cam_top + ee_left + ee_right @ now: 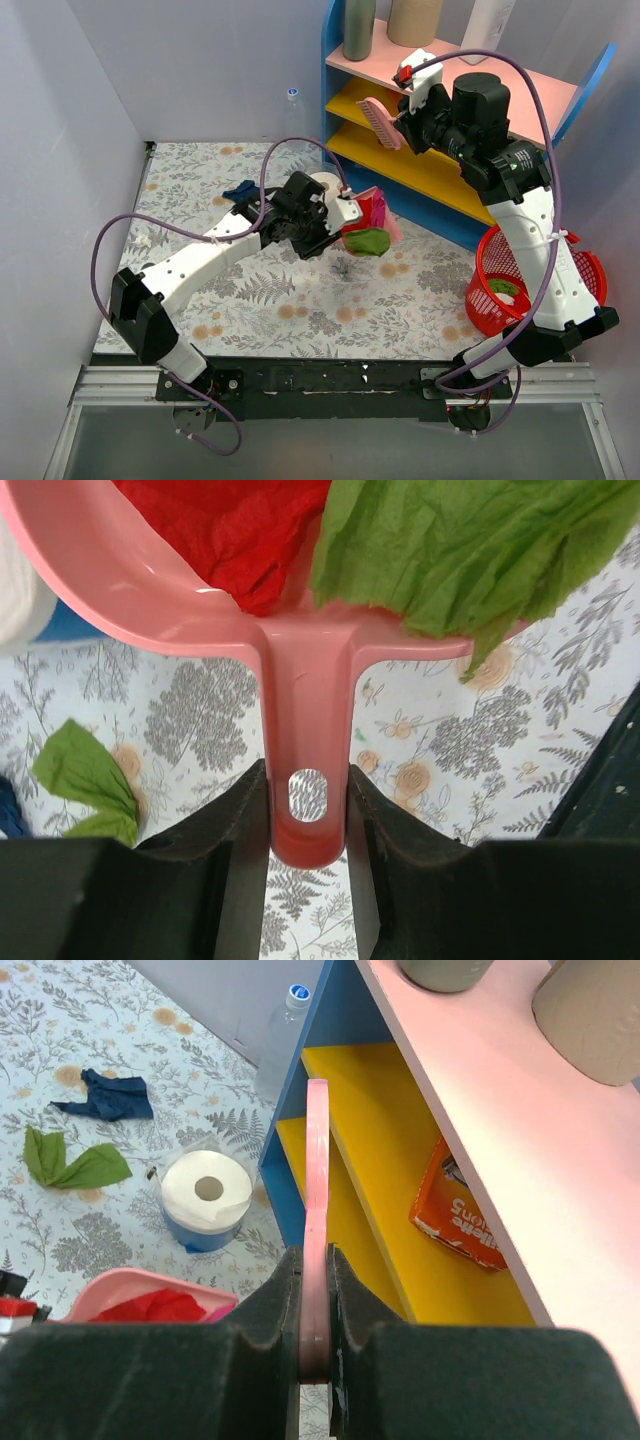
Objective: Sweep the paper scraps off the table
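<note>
Scraps lay in two places: a red scrap (240, 530) and a green scrap (450, 550) in the pink dustpan (150, 590), whose handle the left fingers (240, 850) clamped, and a loose green scrap (75, 1165) and a dark blue scrap (110, 1097) on the surface (60, 1020) near the paper roll (205, 1190). The right fingers (270, 1330) gripped a pink brush (317, 1180) raised beside the shelf (480, 1110).

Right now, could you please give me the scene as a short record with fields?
left fingers: shut on the dustpan handle
right fingers: shut on the brush, held up by the shelf
in dustpan: red scrap, green scrap
on table: loose green scrap, blue scrap, both near the roll
basket: red, at the right
</note>
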`<state>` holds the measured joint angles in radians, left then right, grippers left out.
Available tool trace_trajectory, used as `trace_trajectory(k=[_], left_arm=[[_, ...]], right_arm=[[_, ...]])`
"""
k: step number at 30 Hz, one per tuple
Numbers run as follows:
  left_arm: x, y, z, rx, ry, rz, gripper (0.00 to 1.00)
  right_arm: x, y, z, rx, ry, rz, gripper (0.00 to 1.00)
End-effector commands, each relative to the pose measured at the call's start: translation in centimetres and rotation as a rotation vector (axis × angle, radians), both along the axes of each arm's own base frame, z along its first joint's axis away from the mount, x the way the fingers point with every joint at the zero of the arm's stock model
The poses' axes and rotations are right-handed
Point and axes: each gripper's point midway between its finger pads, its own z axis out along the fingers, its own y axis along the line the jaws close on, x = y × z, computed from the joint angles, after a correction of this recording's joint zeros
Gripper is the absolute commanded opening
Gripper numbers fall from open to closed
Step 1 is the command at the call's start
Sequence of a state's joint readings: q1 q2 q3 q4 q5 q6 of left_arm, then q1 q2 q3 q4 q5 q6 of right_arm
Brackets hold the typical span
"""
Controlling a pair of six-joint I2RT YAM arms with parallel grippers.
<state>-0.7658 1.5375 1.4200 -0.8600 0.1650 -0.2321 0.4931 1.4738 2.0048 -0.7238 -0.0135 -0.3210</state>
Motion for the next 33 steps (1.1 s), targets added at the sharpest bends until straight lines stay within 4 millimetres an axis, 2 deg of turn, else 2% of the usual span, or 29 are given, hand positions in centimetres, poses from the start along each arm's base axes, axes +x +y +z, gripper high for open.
trace_trajectory(k=[1, 7, 9, 11, 13, 14, 16, 18, 20, 21, 23, 24, 26, 33], left_arm=[[-0.6, -3.0, 3.1, -0.082, -0.016, -0.049, 0.00], [-1.1, -6.5, 5.5, -0.136, -0.047, -0.117, 0.00], [-1.3, -7.6, 5.5, -0.137, -0.055, -0.140, 0.00], [-1.4, -8.7, 6.4, -0.158, -0.073, -0.159, 0.00], [-1.3, -9.6, 6.0, -0.155, -0.068, -0.177, 0.00], [-1.4, -10.4, 6.6, -0.169, -0.084, -0.194, 0.00], [-1.2, -11.6, 6.3, -0.164, -0.088, -0.216, 0.00], [-1.4, -13.1, 7.4, -0.189, -0.113, -0.246, 0.00], [-1.4, -14.5, 7.1, -0.185, -0.122, -0.266, 0.00], [-1.1, -15.2, 8.1, -0.202, -0.144, -0.273, 0.00], [-1.1, -16.6, 7.9, -0.200, -0.168, -0.303, 0.00], [-0.9, -17.3, 8.7, -0.215, -0.190, -0.310, 0.00], [-0.6, -18.7, 8.6, -0.217, -0.220, -0.324, 0.00], [-0.6, -23.3, 11.5, -0.296, -0.418, -0.412, 0.00]], right_arm=[[0.1, -0.3, 2.6, 0.046, -0.068, -0.016, 0.01], [0.0, -0.9, 4.3, 0.054, -0.118, -0.038, 0.01], [0.0, -1.0, 4.3, 0.046, -0.120, -0.041, 0.01], [0.1, -1.5, 4.3, 0.036, -0.127, -0.065, 0.01], [0.1, -1.9, 4.8, 0.030, -0.150, -0.083, 0.01], [0.2, -2.0, 4.9, 0.028, -0.154, -0.090, 0.01], [0.1, -2.1, 5.3, 0.031, -0.165, -0.089, 0.01], [0.3, -2.0, 5.6, 0.036, -0.171, -0.088, 0.01], [0.3, -1.9, 6.2, 0.064, -0.178, -0.094, 0.01], [0.3, -1.8, 6.2, 0.073, -0.175, -0.089, 0.01], [0.3, -1.2, 6.0, 0.087, -0.159, -0.069, 0.01], [0.5, -1.1, 5.9, 0.089, -0.153, -0.068, 0.01], [0.7, -1.0, 6.0, 0.093, -0.152, -0.072, 0.01], [1.4, -1.2, 6.5, 0.107, -0.164, -0.106, 0.01]])
